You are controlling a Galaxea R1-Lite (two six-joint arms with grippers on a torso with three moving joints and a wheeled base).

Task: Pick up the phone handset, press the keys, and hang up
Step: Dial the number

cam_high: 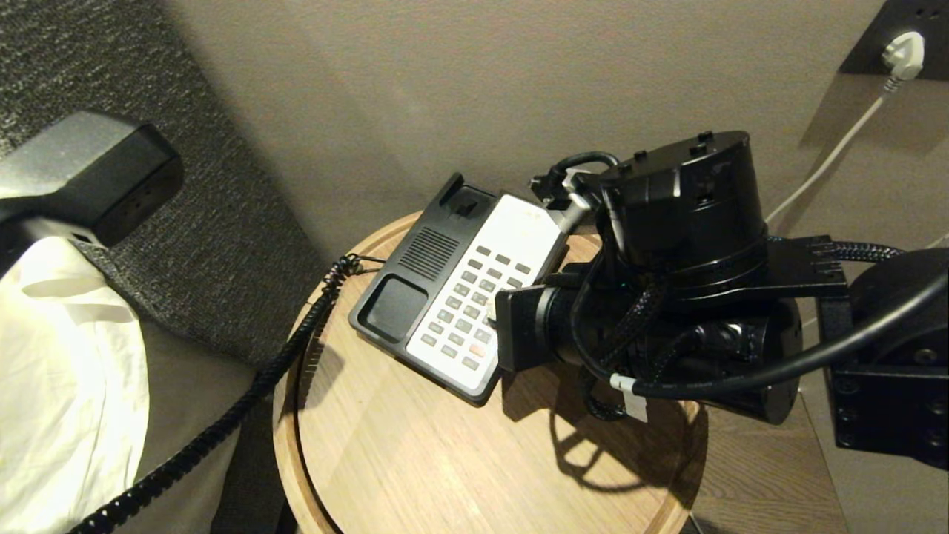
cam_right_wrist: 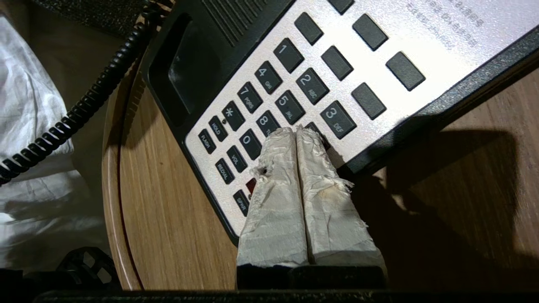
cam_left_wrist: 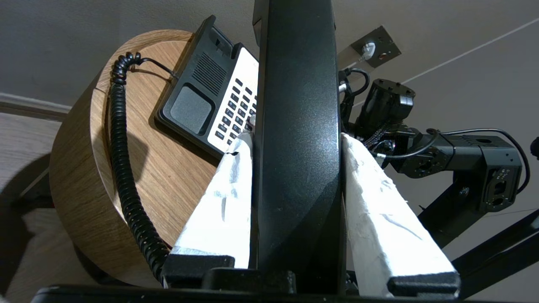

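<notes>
Pressing keypad (cam_right_wrist: 269,97) near "6", clenched right gripper (cam_right_wrist: 297,134); left gripper (cam_left_wrist: 294,143) grasping phone handset (cam_left_wrist: 297,105).

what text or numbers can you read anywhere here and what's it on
All legible text is on the phone base keypad, in the right wrist view:
"1"
"2 ABC"
"3 DEF"
"4 GHI"
"5 JKL"
"7 PQRS"
"8" with small letters, partly hidden by the right gripper
"0"
"*"
"HOLD"
"FLASH"
"VOL"
"REDIAL"
"SPKR"
Small print at the faceplate's far corner: too blurred to read.
The phone handset shows no text.
</notes>
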